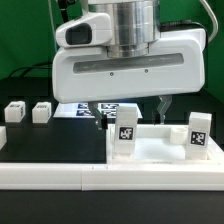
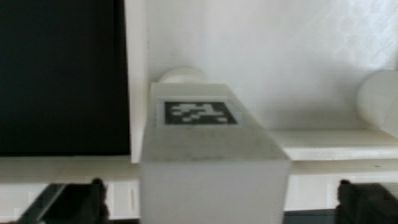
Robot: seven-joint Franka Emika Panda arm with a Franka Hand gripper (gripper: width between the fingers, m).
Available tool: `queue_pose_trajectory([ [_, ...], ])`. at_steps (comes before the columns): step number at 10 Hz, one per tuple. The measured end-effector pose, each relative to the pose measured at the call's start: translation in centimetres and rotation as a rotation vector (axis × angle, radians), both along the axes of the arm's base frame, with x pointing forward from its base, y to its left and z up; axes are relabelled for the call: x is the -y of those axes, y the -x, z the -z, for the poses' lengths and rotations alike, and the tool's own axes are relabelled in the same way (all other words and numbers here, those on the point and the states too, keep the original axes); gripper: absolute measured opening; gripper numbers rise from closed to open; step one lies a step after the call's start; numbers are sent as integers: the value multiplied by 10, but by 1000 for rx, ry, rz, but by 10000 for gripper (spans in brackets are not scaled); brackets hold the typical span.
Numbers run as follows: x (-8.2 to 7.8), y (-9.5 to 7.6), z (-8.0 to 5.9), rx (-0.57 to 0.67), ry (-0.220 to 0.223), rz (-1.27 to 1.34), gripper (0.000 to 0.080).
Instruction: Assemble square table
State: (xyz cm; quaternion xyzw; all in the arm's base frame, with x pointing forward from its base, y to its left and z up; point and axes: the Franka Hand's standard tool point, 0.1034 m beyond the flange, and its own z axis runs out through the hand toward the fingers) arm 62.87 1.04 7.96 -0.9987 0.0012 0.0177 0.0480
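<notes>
A white rail (image 1: 45,176) lies nearest on the black tabletop (image 1: 50,140), the white slab (image 1: 160,152) sits behind it, and a green backdrop (image 1: 20,45) hangs beyond the slab. One tagged leg (image 2: 201,140) stands upright at the slab's edge between the fingers (image 1: 163,103), another leg (image 1: 198,135) stands further along the slab, and two small legs (image 1: 15,112) sit off it. The fingers are spread wide on either side of the first leg and hold nothing.

Marker board (image 1: 72,109) — flat white sheet printed with tags.
</notes>
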Motion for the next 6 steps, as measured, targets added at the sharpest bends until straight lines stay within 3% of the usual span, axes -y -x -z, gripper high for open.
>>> queue_pose_trajectory([
  [1,0,0,0,-2,0,19,526],
  [2,0,0,0,-2,0,17,526],
  [3,1,0,0,-2,2,26,337],
  [6,7,0,0,-21,15,250,299],
])
